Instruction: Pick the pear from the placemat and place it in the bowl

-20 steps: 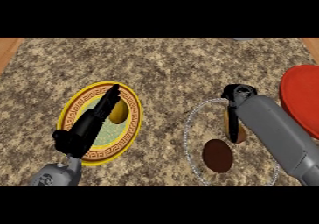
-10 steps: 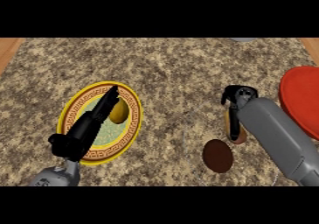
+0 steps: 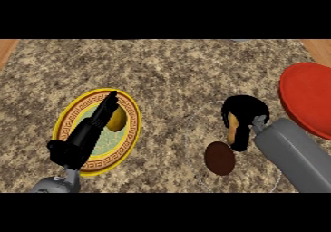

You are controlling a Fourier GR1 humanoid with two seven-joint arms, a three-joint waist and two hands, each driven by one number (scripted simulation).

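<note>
Right hand (image 3: 245, 113) has dropped lower, fingers now curled round pear (image 3: 232, 126), just left of red bowl (image 3: 312, 102). Pear hasn't shifted. Grasp looks made; lift next. Left hand (image 3: 84, 136) far left of bowl, fingers straight over yellow plate (image 3: 133, 136).

Head cam looks steeply down on the counter (image 3: 174, 72) from the robot's side, close in. Forearms enter from the bottom edge, unmirrored: left hand (image 3: 87, 136) at view-left, right hand (image 3: 246, 111) at view-right. The right edge crops the red bowl (image 3: 313, 99).
</note>
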